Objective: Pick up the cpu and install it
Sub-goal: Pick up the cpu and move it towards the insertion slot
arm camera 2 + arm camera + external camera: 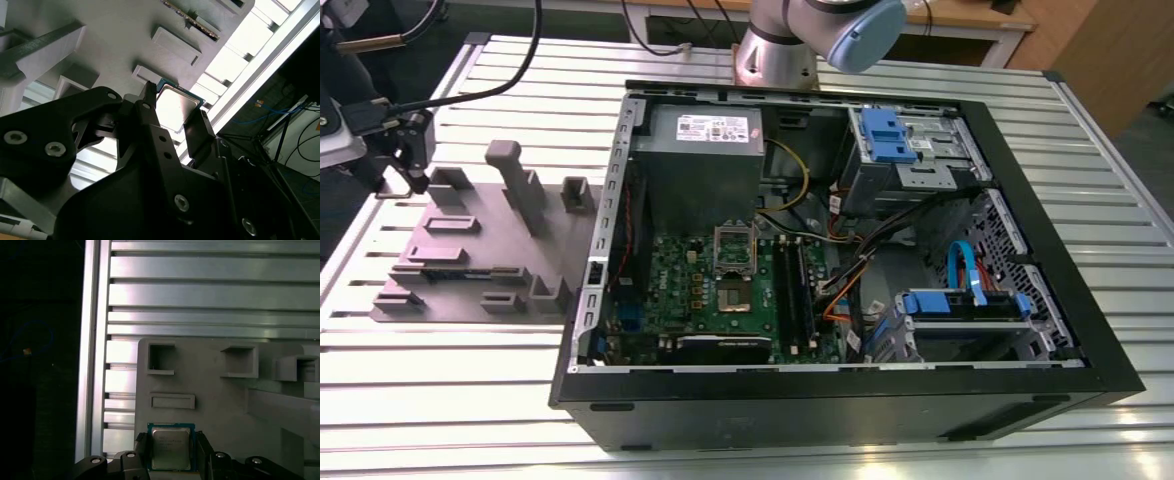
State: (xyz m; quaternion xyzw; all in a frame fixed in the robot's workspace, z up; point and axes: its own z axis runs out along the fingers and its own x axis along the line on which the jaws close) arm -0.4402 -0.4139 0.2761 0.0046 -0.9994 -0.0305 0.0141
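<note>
First wrist view: cpu [171,448] inside gripper [171,442]

The cpu [171,448], a square silver-topped chip with a green rim, is seen held flat in the air, gripped by the claw [175,106].

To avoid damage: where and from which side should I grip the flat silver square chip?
Grip the flat silver square chip by two opposite thin edges, from straight above: it is already held flat, metal top up, between the gripper's fingers.
</note>
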